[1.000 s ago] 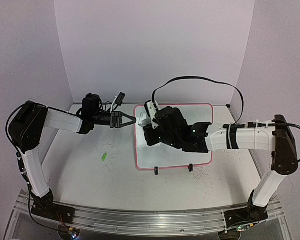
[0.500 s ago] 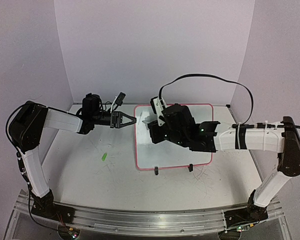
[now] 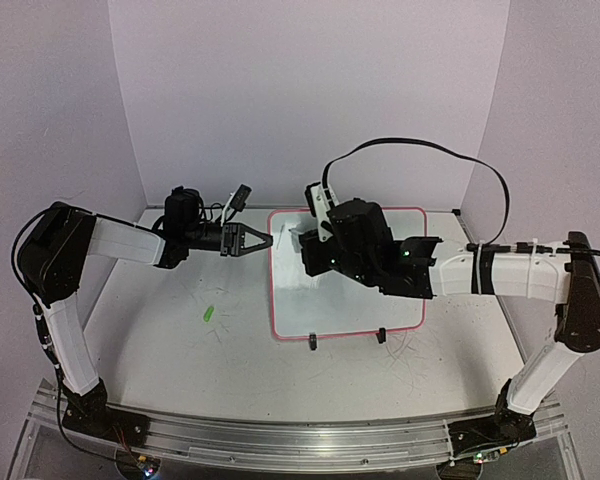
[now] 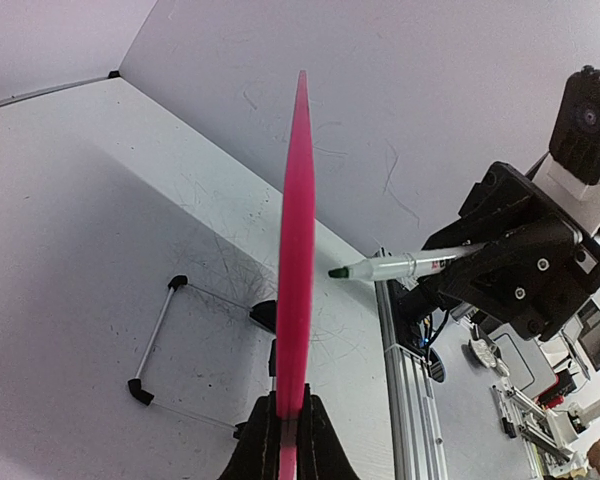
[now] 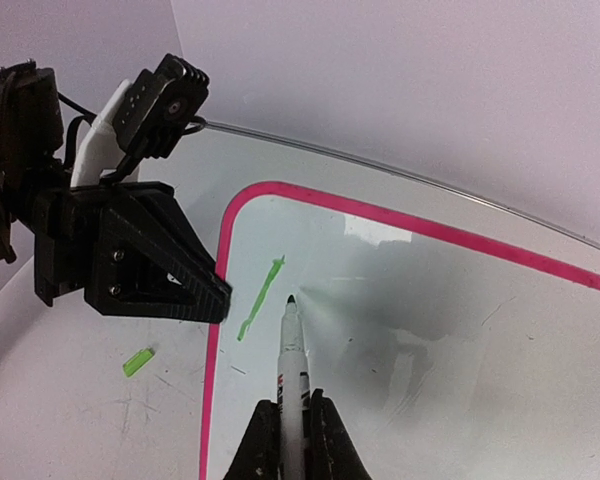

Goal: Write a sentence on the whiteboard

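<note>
Pinching whiteboard (image 3: 330,305) edge: left claw (image 3: 268,240)

from above, the right gripper (image 3: 312,258) and its wrist cover the upper whiteboard (image 3: 350,310), the pen (image 5: 292,360) tip showing just to their left. ahead of the left gripper (image 4: 288,440), the board shows only edge-on, face unseen.

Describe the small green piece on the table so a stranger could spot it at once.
Start at the pink-framed whiteboard in the middle of the table. Look left of its near-left corner, toward the left arm: a small bright-green piece lies alone on the white surface, the only loose coloured thing there.
</note>
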Available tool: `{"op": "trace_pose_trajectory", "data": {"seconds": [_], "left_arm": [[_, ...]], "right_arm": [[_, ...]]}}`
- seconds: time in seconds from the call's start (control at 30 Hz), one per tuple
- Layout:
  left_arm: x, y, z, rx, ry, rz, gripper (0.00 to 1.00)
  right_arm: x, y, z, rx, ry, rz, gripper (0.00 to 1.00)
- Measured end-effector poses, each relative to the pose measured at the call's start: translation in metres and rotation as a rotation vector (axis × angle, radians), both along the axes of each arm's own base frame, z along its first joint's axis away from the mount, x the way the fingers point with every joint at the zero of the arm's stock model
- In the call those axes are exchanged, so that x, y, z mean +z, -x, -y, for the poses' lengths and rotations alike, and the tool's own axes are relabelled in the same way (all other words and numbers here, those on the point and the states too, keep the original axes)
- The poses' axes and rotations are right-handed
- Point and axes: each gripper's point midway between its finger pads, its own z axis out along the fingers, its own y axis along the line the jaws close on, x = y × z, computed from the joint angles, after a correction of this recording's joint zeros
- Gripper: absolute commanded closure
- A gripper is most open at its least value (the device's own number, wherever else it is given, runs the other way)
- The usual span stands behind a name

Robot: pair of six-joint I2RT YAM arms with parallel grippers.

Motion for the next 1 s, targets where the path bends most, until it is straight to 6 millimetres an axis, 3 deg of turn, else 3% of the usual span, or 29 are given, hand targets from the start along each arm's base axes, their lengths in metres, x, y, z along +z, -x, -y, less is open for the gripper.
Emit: {"op": "trace_pose_trajectory", "data": {"seconds": [1.0], "left_arm": [[0.000, 0.000, 0.000, 0.003, -0.001, 0.000, 1.00]], "right_arm": [[-0.003, -0.012, -0.002, -0.026, -0.001, 0.004, 1.00]]}}
